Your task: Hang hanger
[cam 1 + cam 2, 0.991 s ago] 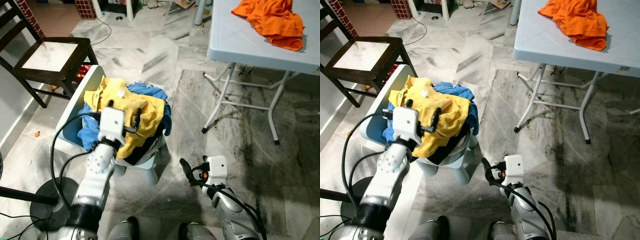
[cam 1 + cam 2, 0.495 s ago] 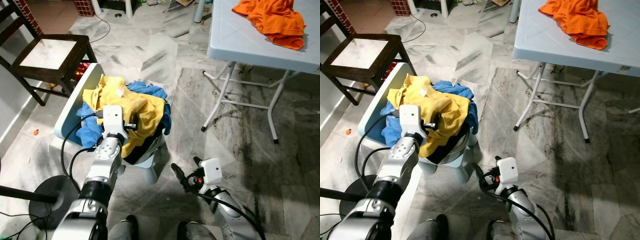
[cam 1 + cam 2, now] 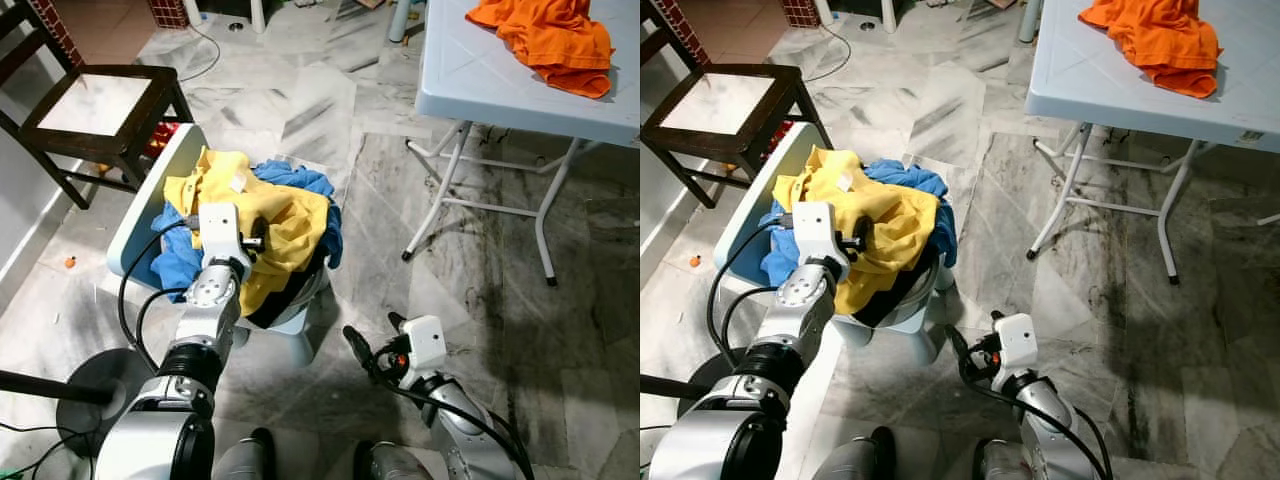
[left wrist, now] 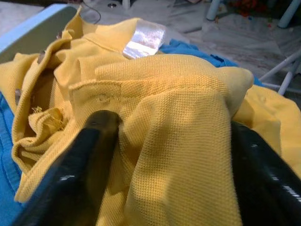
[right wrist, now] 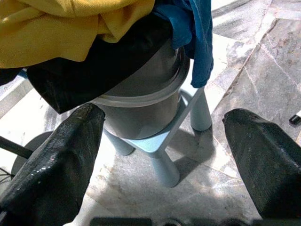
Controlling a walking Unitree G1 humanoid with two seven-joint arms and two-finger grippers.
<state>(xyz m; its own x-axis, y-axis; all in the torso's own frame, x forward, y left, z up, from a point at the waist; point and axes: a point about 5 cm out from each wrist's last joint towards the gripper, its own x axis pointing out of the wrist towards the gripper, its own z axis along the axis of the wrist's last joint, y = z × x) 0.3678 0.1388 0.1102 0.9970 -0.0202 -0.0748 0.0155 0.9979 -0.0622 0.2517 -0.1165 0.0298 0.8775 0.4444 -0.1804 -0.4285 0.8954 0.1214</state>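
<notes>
Left gripper [image 3: 252, 237] spread apart upon yellow shirt [image 3: 290, 225], blue cloth [image 3: 300, 180] just beyond, folding table [image 3: 470, 90] with orange garment [image 3: 550, 35] well apart; right gripper [image 3: 370, 350] open, low.

Knit yellow shirt [image 4: 155, 122], glossy marble floor [image 3: 480, 300]

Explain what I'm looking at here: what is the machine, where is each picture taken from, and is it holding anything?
This is a humanoid robot with two silver arms, each ending in two long black fingers. The two wide pictures come from cameras on its head, looking down. The two close-ups come from cameras on its wrists.

The left gripper is open, its fingers pressed on either side of a fold of the yellow shirt atop a laundry pile in a grey basket on a small stool. The right gripper is open, low over the marble floor, holding nothing. An orange garment lies on the folding table.
</notes>
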